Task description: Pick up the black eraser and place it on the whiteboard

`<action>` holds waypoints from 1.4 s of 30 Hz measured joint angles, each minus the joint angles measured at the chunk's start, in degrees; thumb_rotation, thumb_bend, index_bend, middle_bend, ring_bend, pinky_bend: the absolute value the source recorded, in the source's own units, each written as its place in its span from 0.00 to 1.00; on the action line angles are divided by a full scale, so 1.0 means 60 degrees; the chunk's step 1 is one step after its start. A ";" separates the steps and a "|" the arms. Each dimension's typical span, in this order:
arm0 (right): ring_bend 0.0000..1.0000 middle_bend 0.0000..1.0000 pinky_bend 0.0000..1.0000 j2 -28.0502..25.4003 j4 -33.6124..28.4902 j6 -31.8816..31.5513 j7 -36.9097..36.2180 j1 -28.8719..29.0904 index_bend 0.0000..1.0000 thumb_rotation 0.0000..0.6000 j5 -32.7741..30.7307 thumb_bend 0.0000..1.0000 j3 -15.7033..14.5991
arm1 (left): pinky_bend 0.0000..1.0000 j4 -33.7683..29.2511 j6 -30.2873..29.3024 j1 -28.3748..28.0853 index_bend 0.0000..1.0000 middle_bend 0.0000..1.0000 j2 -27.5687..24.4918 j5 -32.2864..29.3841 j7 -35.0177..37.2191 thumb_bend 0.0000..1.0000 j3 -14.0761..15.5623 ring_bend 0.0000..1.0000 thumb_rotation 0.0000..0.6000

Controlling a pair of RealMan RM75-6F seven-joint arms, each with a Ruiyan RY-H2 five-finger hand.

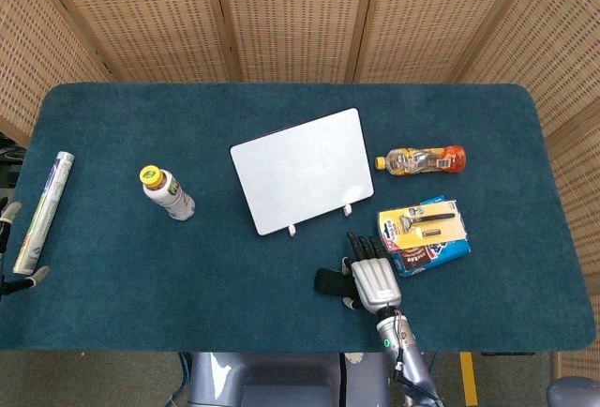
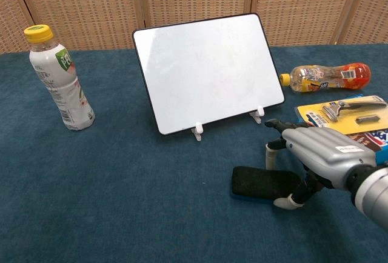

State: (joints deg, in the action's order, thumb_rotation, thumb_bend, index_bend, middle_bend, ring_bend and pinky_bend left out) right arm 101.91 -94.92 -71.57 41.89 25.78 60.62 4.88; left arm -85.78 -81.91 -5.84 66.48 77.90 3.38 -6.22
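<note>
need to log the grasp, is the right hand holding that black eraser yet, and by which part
Yes, apparently: the right hand grips the eraser at its right end, still resting on the table.

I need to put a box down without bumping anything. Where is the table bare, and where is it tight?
Bare cloth lies between the white bottle and the whiteboard, along the far edge behind both, and on the table beyond the razor pack. It is crowded where the right robot hand closes on the eraser, beside the razor pack and the orange bottle.
</note>
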 measured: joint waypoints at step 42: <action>0.00 0.00 0.00 -0.1560 -0.0300 -0.1153 -0.2887 -0.0267 0.53 1.00 0.1103 0.21 0.1656 | 0.00 -0.0017 -0.0310 0.0054 0.00 0.00 0.0131 0.0256 -0.0106 0.17 0.0027 0.00 1.00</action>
State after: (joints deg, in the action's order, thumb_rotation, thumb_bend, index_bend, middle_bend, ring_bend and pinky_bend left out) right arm 92.55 -96.72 -78.49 24.57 24.18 67.24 14.82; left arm -85.89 -83.77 -5.51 67.27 79.44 2.75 -6.05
